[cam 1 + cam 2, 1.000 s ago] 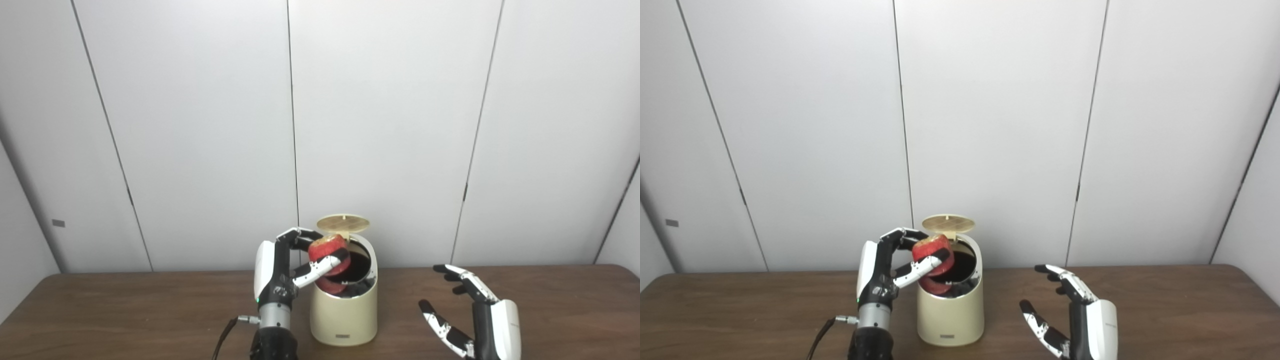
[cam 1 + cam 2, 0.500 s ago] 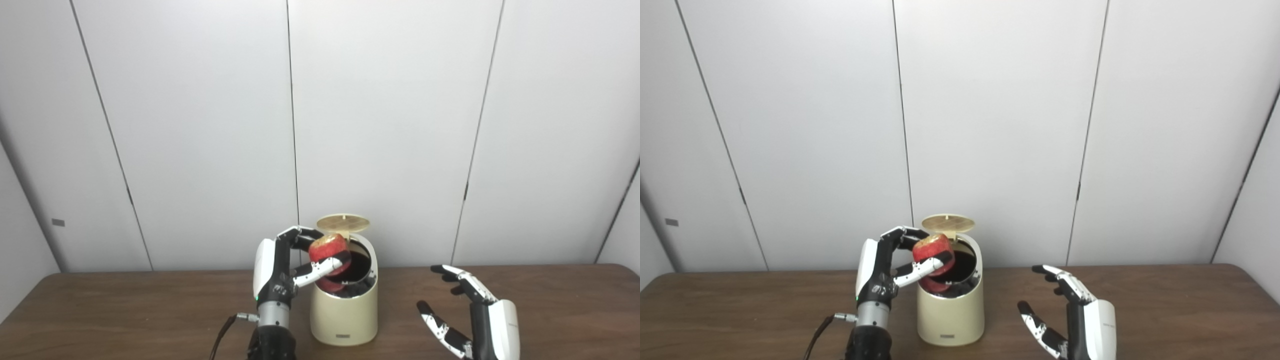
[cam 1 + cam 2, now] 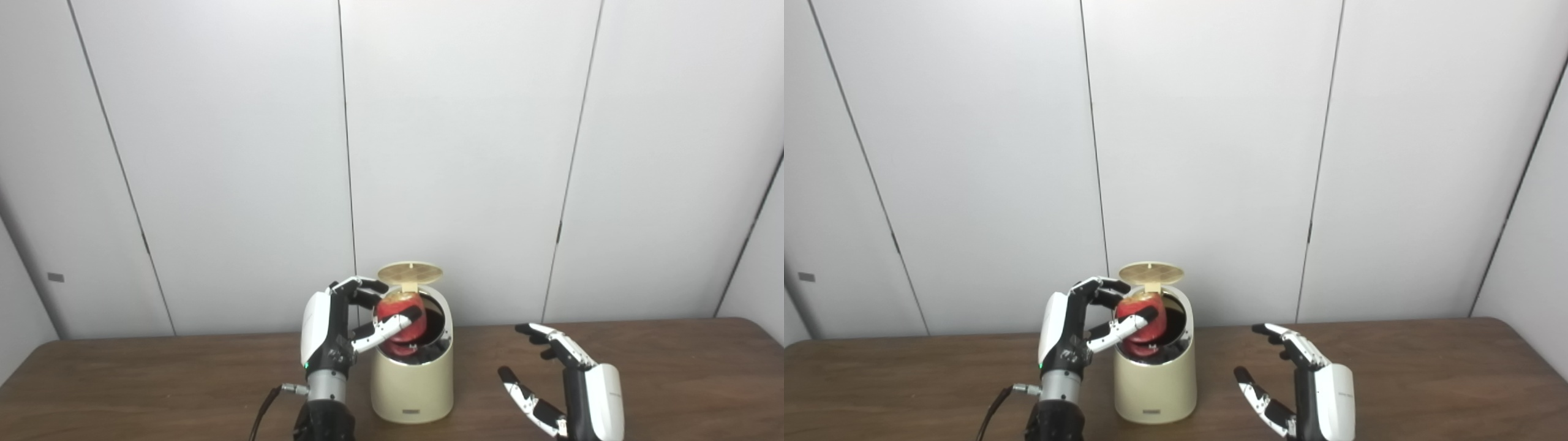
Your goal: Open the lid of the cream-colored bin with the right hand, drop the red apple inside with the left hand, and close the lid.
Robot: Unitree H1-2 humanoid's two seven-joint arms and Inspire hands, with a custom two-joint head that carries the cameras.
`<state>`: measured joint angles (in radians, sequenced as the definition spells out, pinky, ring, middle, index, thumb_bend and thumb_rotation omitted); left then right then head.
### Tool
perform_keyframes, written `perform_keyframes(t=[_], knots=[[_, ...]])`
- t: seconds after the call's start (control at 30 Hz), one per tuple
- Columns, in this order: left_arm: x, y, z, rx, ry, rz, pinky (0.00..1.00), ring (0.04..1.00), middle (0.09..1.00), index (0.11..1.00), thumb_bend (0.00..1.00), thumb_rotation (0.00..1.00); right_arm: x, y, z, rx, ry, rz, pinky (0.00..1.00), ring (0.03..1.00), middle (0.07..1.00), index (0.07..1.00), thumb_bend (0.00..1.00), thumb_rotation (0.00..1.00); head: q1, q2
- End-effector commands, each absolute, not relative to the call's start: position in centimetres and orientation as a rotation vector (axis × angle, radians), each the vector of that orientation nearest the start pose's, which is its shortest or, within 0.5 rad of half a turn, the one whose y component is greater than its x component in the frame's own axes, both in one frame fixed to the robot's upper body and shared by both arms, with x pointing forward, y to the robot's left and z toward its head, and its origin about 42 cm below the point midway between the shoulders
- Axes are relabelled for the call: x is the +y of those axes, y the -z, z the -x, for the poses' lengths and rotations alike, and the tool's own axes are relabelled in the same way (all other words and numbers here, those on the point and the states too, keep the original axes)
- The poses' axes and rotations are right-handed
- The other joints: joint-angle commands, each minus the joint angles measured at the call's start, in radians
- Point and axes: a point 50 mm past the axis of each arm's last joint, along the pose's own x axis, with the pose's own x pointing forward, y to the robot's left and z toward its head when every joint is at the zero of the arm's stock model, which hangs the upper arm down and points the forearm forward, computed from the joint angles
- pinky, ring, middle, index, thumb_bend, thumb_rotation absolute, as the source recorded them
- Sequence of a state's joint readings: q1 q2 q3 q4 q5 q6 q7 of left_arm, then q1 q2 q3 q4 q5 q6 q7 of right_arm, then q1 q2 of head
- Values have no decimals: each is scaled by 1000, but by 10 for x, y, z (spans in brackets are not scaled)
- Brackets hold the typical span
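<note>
Leftmost, relative to the cream-colored bin (image 3: 412, 386), stands the left hand (image 3: 343, 324), its forearm rising upright from the table (image 3: 153, 386) just beside the bin's left wall. Its fingers (image 3: 383, 327) and thumb are opening around the red apple (image 3: 399, 313), letting it go. The hand reaches sideways over the rim, which I judge is meant to bring the fruit straight above the dark opening so that a simple release lets it fall in. The apple is dropping at the mouth of the bin, partly below the rim on the left side of the opening, and a red reflection shows on the shiny inner wall beneath it. A thin cable (image 3: 266, 407) runs from the wrist down toward the near edge of the table.

At the bin itself, the lid (image 3: 409, 273) is swung up and back on its rear hinge, its ribbed underside facing up, clear of the opening; that leaves the drop path free.

Right of the bin, well apart from it, the right hand (image 3: 566, 386) waits above the table, palm turned toward the bin, fingers spread and holding nothing. Probably it is parked there to stay out of the left arm's way while remaining near enough to reach the lid for closing. The release is under way.
</note>
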<state>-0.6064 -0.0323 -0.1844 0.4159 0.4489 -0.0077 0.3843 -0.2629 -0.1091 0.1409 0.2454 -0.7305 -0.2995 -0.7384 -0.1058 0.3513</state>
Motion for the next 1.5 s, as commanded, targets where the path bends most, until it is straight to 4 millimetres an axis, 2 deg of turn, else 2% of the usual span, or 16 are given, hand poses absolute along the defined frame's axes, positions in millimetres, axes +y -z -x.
perform_keyframes(t=[0.0, 0.2, 0.33, 0.63, 0.73, 0.77, 0.8, 0.83, 0.87, 0.9, 0.93, 0.97, 1.03, 1.13, 1.27, 1.47], knots=[[95, -213, -450, -359, -24, -520, 984, 646, 582, 601, 1000, 551, -188, -91, -316, -470, 345, 647, 495, 628, 672, 657, 281, 156, -2, 1], [95, -213, -449, -359, 14, -573, 1000, 706, 624, 644, 1000, 603, -187, -92, -315, -471, 343, 644, 492, 629, 675, 660, 278, 207, -3, 3], [94, -213, -449, -358, 53, -630, 1000, 757, 702, 704, 1000, 646, -188, -92, -315, -475, 341, 650, 491, 624, 672, 658, 278, 187, -2, 5], [95, -215, -447, -352, 45, -590, 1000, 778, 721, 712, 1000, 589, -187, -92, -316, -466, 342, 647, 493, 624, 673, 660, 283, 178, -1, 5], [96, -216, -443, -373, -9, -501, 1000, 720, 653, 652, 1000, 458, -188, -91, -316, -464, 341, 645, 494, 628, 674, 660, 284, 157, 4, 3], [96, -216, -442, -382, -25, -473, 1000, 660, 603, 610, 929, 306, -188, -91, -317, -462, 341, 644, 494, 628, 676, 662, 283, 159, 4, 3], [96, -216, -442, -390, -41, -432, 1000, 628, 577, 588, 892, 227, -188, -91, -317, -461, 340, 642, 494, 629, 677, 663, 282, 161, 5, 2], [96, -215, -441, -390, -60, -381, 1000, 585, 532, 529, 672, 125, -189, -91, -317, -463, 340, 643, 493, 628, 678, 663, 283, 162, 5, 1], [97, -215, -441, -387, -75, -333, 998, 553, 497, 523, 597, 64, -189, -91, -317, -468, 341, 645, 488, 624, 676, 661, 284, 160, 5, 0], [99, -214, -441, -383, -87, -280, 936, 530, 481, 515, 559, 32, -189, -91, -317, -470, 341, 647, 483, 620, 673, 659, 286, 149, 6, 0], [100, -213, -441, -379, -99, -237, 759, 502, 477, 501, 536, 13, -189, -91, -318, -469, 341, 647, 481, 619, 672, 659, 286, 140, 7, -1], [102, -213, -441, -378, -107, -206, 638, 484, 480, 493, 528, 6, -189, -91, -317, -467, 341, 648, 481, 620, 672, 659, 286, 136, 7, -1], [105, -211, -441, -375, -120, -165, 466, 456, 486, 483, 522, 1, -190, -91, -317, -470, 340, 648, 486, 623, 673, 659, 283, 138, 9, -1], [109, -210, -442, -373, -126, -131, 403, 458, 490, 478, 510, 0, -189, -91, -317, -474, 339, 649, 482, 617, 670, 656, 282, 130, 9, -1], [111, -208, -442, -380, -125, -114, 389, 463, 495, 472, 504, 0, -189, -91, -317, -471, 339, 652, 486, 623, 672, 656, 284, 131, 9, -1], [110, -206, -439, -400, -89, -98, 435, 477, 479, 478, 503, 0, -189, -91, -317, -472, 340, 654, 483, 622, 672, 656, 286, 115, 7, -1]])
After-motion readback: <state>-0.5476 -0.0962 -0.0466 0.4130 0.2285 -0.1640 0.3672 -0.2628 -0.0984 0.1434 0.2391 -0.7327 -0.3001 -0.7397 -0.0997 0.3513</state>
